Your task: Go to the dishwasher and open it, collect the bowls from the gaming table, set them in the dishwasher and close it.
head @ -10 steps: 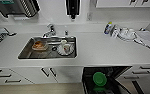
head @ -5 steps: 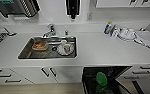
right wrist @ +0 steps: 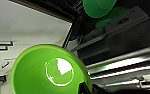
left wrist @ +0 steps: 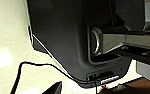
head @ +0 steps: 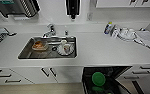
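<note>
Across the last second the head view has hardly shifted: the worktop (head: 101, 50) stays framed as it was and the open dishwasher (head: 91, 72) sits at the same 5 o'clock corner. I take that as the robot holding station at the unit, with the loading step under way and not finished.

The room is a white kitchen run. The pale worktop crosses the whole head view. White cabinet doors (head: 61, 73) with dark handles lie under it at 7 o'clock, and a strip of beige floor (head: 41, 88) runs below them. A steel sink (head: 28, 53) is let into the surface at 9 o'clock, with the tap (head: 49, 30) behind it. In the sink are a brownish dish (head: 39, 45) and a white cup (head: 64, 44). At 2 o'clock lie crumpled cloths (head: 141, 37) and a small bottle (head: 107, 27).

One green bowl (head: 98, 78) already lies inside the dark dishwasher. The second bowl (right wrist: 48, 70) hangs close under the right wrist, outside the cavity. The right tool (right wrist: 87, 87) shows as a dark part crossing its rim, so I judge it clamped on that bowl. Of the left tool I cannot tell whether it is spread or closed.
</note>
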### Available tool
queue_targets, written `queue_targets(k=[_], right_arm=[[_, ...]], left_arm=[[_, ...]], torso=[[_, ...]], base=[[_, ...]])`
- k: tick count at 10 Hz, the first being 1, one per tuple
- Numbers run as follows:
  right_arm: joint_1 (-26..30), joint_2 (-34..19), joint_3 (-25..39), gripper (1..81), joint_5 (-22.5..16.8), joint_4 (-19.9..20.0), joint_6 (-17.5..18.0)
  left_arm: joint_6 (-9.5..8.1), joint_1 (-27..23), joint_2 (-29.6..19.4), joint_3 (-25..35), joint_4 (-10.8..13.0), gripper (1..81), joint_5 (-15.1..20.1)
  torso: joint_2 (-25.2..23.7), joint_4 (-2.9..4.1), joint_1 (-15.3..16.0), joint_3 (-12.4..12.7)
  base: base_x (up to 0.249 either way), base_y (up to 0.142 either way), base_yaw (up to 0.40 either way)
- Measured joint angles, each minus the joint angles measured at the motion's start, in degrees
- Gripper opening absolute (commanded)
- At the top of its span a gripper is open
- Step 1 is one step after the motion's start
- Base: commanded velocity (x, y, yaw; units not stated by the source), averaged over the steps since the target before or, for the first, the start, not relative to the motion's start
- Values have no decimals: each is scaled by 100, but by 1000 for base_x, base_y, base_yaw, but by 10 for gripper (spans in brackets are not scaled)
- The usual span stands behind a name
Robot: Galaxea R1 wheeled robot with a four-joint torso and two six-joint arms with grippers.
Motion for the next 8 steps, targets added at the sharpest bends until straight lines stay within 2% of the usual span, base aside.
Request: queue_targets(k=[3,5,8], right_arm=[[245,662,-673,10,-173,20,-1],[540,1025,-907,10,-297,69,0],[905,987,-1268,10,-413,243,0]], left_arm=[[11,361,122,-463,-2,811,-421],[22,477,279,-813,-2,811,-656],[26,585,408,-940,-2,811,-796]], torso=[[0,0,0,0],[0,0,0,0],[0,0,0,0]], base=[[0,0,0],[0,0,0],[0,0,0]])
